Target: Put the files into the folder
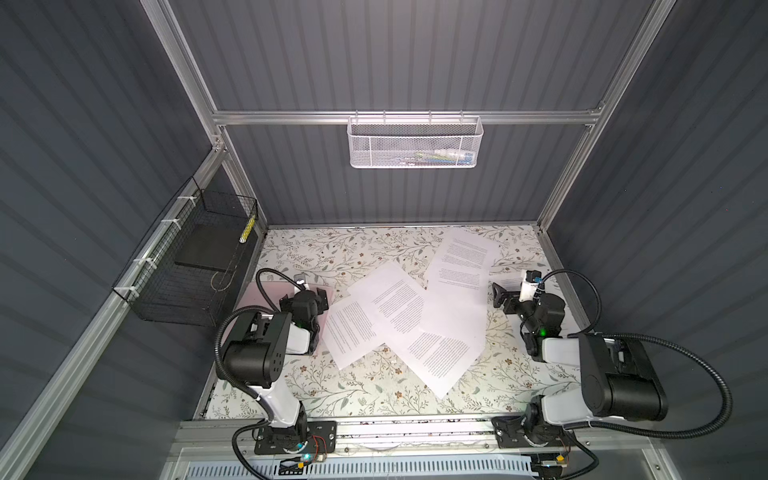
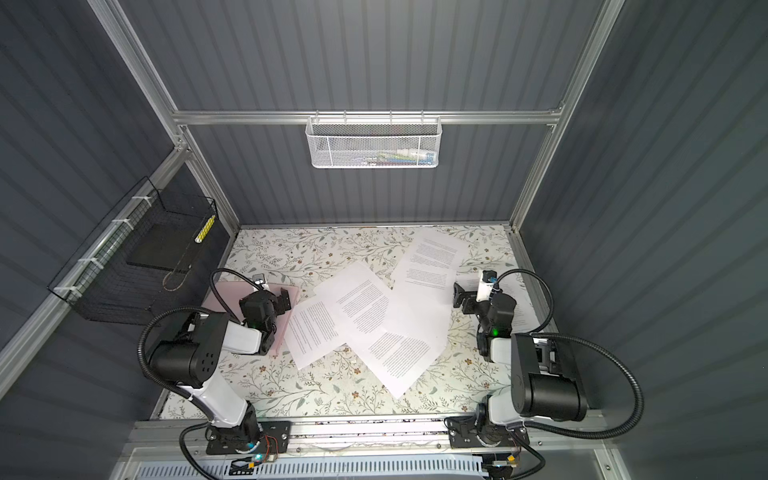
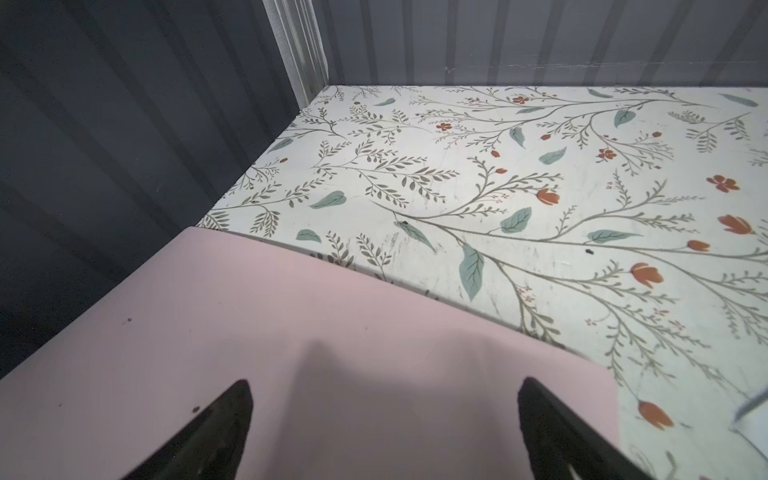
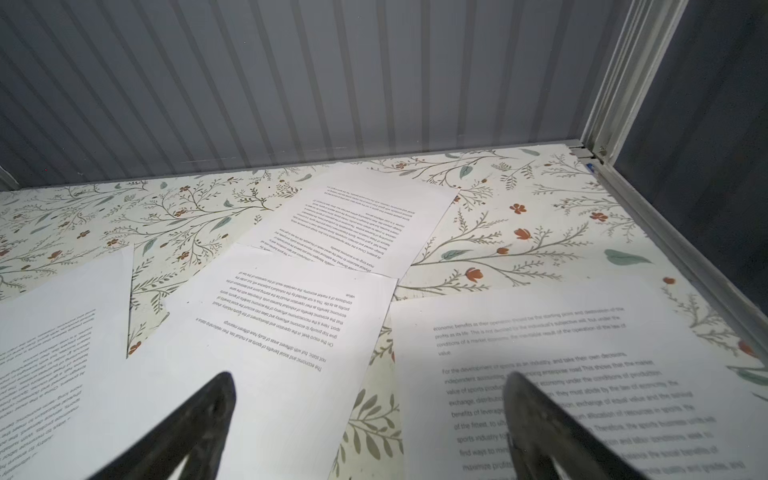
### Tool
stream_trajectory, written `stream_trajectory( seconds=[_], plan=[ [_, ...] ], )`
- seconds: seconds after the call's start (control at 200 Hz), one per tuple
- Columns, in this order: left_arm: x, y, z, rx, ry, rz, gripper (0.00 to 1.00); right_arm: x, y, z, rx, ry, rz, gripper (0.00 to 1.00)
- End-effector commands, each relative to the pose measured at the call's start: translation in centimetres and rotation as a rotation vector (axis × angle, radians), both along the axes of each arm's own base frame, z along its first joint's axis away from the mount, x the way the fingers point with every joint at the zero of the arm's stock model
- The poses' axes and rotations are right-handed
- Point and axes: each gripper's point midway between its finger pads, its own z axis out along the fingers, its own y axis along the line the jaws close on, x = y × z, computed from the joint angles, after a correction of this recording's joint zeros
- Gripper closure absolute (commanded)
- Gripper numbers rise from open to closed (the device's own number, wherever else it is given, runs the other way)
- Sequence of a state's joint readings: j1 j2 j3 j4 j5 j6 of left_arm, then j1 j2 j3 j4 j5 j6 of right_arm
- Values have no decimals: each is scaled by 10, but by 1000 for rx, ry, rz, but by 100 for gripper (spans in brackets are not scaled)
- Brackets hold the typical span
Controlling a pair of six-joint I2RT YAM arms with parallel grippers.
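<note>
A black wire basket (image 1: 183,266) hangs on the left wall with a flat black slab (image 1: 208,249) lying in it. The left arm (image 1: 266,345) is folded at the elbow, white links between black joints, and its wrist reaches toward the back wall. The left gripper (image 3: 385,382) is low over the folder (image 3: 291,332), jaws spread wide and holding nothing; contact cannot be told. The folder is a thin, matte, pale pink rectangle. It lies flat at the table's left side, partly hidden under that arm in both top views (image 1: 253,297) (image 2: 232,297).

The table (image 1: 316,249) has a pale floral print of thin twigs, green leaves and small orange blooms. The files (image 1: 399,307) are smooth white sheets with blocks of small black text, fanned askew and overlapping across the middle. The leftmost sheet meets the folder's right edge. One more sheet (image 4: 582,353) lies under the right gripper (image 4: 370,376), which is also wide and empty. Its dark tapered fingers (image 4: 226,399) straddle the gap between two sheets. The right arm (image 1: 615,374) is bent like the left one and angles inward.
</note>
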State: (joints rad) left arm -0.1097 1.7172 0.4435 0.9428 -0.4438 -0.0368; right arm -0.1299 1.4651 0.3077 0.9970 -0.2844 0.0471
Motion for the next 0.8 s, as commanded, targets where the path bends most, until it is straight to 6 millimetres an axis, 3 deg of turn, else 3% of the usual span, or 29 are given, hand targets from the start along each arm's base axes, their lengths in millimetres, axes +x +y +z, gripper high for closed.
stream_trajectory(
  seconds=[0.0, 0.795],
  plan=[
    [4, -3, 4, -4, -17, -12, 0, 2, 0, 5, -13, -17, 0, 1],
    [4, -3, 4, -5, -12, -12, 0, 2, 0, 5, -12, -17, -2, 1]
  ],
)
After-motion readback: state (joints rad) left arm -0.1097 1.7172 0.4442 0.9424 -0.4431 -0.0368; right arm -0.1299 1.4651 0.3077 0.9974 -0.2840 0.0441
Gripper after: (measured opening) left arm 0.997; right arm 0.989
